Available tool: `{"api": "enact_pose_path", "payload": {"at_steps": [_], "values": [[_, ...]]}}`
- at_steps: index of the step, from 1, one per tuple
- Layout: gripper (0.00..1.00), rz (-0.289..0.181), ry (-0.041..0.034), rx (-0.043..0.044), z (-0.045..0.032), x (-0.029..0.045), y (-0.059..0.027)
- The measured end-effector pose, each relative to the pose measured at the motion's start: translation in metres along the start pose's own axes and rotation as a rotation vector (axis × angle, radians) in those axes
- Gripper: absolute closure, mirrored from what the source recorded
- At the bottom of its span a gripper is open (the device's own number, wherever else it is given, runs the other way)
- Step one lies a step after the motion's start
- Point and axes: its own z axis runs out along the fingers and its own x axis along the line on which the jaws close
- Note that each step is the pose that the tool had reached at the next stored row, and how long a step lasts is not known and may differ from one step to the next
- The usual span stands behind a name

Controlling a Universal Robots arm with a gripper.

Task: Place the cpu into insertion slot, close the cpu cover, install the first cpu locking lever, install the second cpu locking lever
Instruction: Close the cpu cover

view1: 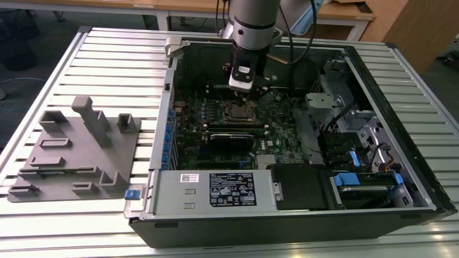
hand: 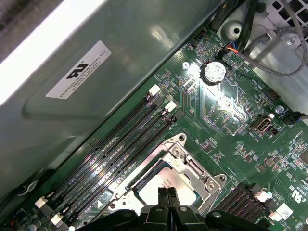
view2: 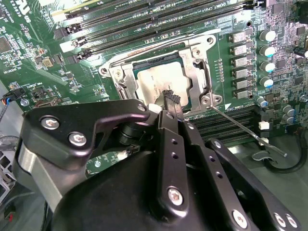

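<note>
Claw: I read the black claw (view2: 171, 97) as clenched, empty.
Chip: silvery-grey square cpu (view2: 151, 85), seated in its dark socket (view2: 149, 64), directly beneath claw tips.
Cover: thin silvery windowed frame (view2: 201, 72) lying over it.

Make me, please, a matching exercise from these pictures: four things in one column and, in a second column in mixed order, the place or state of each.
Things:
1 cpu cover
2 locking lever
3 gripper
4 grey tray

Places or states:
A on the table, at the exterior view's left of the computer case
B shut, above the cpu
C lying flat, framing the cpu
D sticking out free from the cover's corner

Pairs: 1-C, 2-D, 3-B, 4-A
</note>
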Motion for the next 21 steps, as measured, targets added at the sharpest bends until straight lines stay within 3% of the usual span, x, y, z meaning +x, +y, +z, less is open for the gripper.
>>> {"api": "enact_pose_path", "payload": {"at_steps": [5,13,21], "values": [[0.89,-0.015,0.0005,-0.0005,0.0,0.0,0.0],[0.89,-0.087,0.001,-0.0012,0.0001,0.0,0.0],[0.89,-0.093,0.0011,-0.0014,0.0002,0.0,0.0]]}}
